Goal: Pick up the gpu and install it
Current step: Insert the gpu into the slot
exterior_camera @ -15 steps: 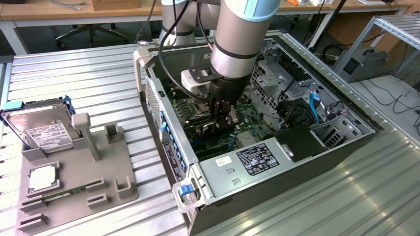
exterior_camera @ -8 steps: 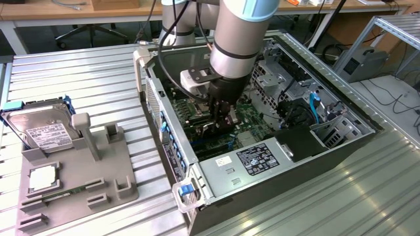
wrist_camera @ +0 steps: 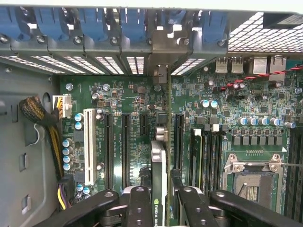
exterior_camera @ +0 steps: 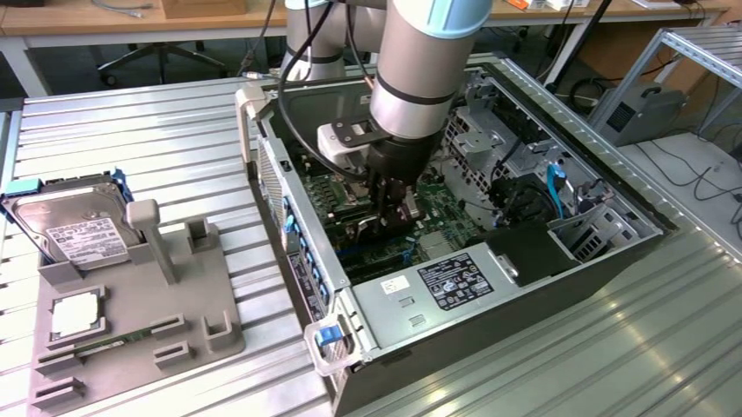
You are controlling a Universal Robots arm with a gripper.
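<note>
Wrist view: the gpu (wrist_camera: 160, 165) stands on edge, seen edge-on, between the two black fingers (wrist_camera: 138, 208), over the green motherboard (wrist_camera: 227, 109).
Gpu position: its far end reaches toward the metal bracket (wrist_camera: 163, 47) at the case's rear slot wall, in line with the long black slots (wrist_camera: 125, 142); whether it is seated in a slot I cannot tell.
Jaws: narrow, closed on the gpu from both sides.
Gripper (exterior_camera: 392, 208): in the exterior view it reaches down inside the open computer case (exterior_camera: 383, 304), low over the motherboard.
Inside the case: an empty processor socket (wrist_camera: 251, 182) lies beside the slots; a bundle of yellow and black wires (wrist_camera: 45, 123) runs along the grey side wall.
Table (exterior_camera: 151, 130): ribbed metal; the case lies on it.
Exterior view's left: a grey holder (exterior_camera: 128, 334) carries a hard drive (exterior_camera: 76, 230), a processor chip (exterior_camera: 76, 314) and a slim green memory stick (exterior_camera: 110, 340), well apart from the case.
</note>
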